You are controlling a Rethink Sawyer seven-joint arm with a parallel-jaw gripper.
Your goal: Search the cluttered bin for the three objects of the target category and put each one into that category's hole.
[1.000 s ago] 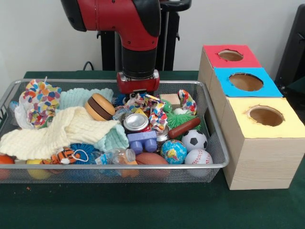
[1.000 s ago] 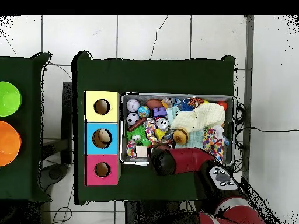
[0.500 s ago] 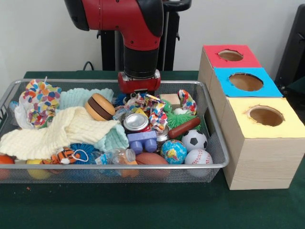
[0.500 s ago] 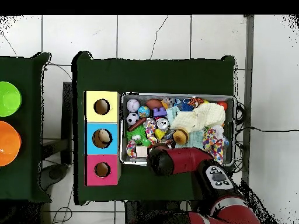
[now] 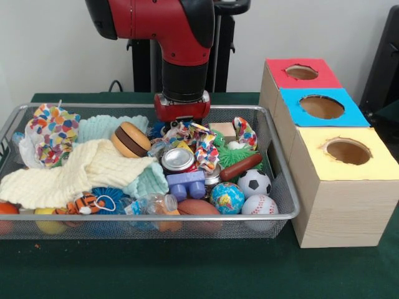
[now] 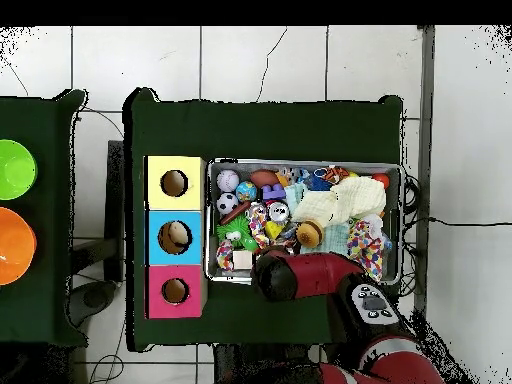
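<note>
The wire-mesh bin is full of mixed toys and also shows in the overhead view. A small orange striped toy tiger lies near the bin's front left, beside a cream cloth. The yellow duckling is hidden or out of view. My gripper hangs low over the back middle of the bin, its lower part hidden behind colourful clutter. In the overhead view the arm covers it. Three box holes stand beside the bin: red, blue and yellow.
A soccer ball, baseball, globe ball, can, purple block and brown sausage toy lie at the bin's front right. Something pale sits in the blue hole. Green and orange bowls stand on a side table.
The arm has shifted slightly to the right in the front view, staying over the bin's back edge. Nothing in the bin has moved.
</note>
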